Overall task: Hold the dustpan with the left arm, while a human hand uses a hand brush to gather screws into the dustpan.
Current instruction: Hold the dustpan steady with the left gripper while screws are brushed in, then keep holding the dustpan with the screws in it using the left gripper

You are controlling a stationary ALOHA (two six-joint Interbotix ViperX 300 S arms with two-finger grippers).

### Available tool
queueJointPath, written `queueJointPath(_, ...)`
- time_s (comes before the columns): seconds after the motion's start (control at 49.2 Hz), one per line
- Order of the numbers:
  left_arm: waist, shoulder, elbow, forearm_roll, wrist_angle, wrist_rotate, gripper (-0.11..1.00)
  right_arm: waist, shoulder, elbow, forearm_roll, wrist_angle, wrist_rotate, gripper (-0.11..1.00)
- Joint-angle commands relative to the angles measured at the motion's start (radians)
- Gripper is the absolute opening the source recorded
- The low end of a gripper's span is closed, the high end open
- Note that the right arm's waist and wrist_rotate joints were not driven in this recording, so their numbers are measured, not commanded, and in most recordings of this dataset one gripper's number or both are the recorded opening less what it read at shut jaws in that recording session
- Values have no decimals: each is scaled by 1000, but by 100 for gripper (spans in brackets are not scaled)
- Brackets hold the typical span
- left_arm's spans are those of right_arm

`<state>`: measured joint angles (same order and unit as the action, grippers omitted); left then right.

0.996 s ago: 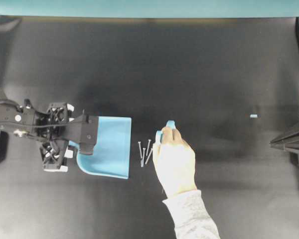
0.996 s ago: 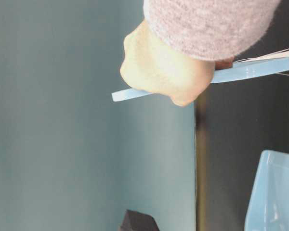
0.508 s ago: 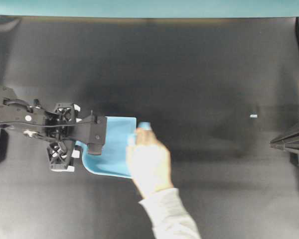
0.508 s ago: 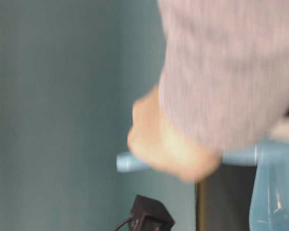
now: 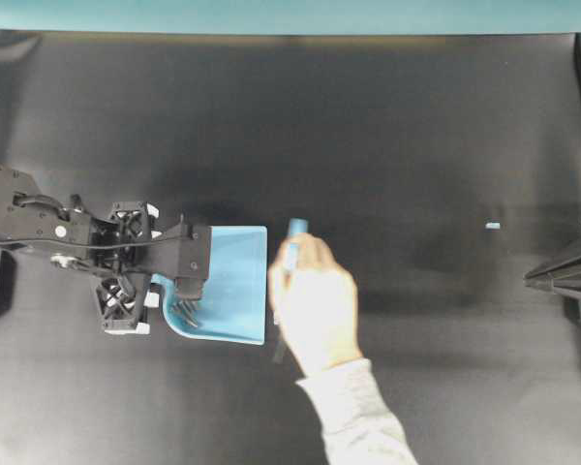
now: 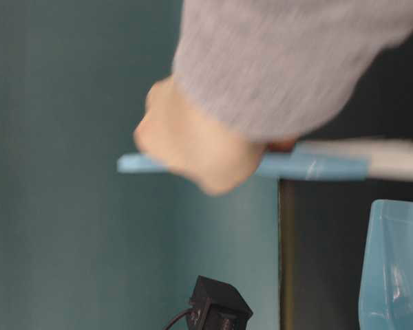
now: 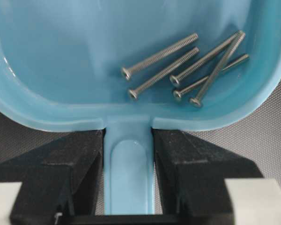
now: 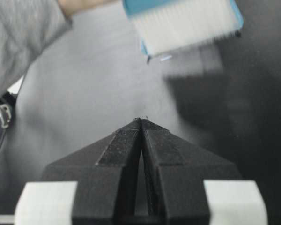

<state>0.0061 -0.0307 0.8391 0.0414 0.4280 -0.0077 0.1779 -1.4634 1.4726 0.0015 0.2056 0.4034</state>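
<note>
- Even overhead light left my black table [image 5: 387, 126] dim, with a soft shadow beside the hand [image 5: 315, 312].
- Motion smeared the hand and sleeve [image 6: 275, 62] at table level (my wrist views stayed sharp).

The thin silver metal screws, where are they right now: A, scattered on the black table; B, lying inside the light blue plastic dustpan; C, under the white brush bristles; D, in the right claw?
B: the thin silver metal screws lie inside the light blue plastic dustpan, near its back wall.

Overhead view looks straight down on black table [image 5: 387, 126]. Table-level view sits sideways, near human hand [image 6: 193, 148]. Left wrist view looks close into light blue plastic dustpan [image 7: 84, 61], shared with overhead [image 5: 234, 281].
</note>
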Motion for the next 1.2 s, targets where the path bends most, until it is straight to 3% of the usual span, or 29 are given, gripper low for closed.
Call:
queueJointPath(0.0, 3, -3, 0, 3, -41, -2, 30, 0, 3, -5, 2, -9, 0, 0)
queueJointPath(0.691, 8, -71, 104, 5, -318, -29, 30, 0, 5, -5, 0, -9, 2, 0)
queueJointPath(0.996, 20, -158, 219, 3, -571, -29, 30, 0, 2, -5, 0, -11, 2, 0)
queueJointPath(1.179, 20, -169, 225, 3, -560, -34, 30, 0, 2, -5, 0, -9, 2, 0)
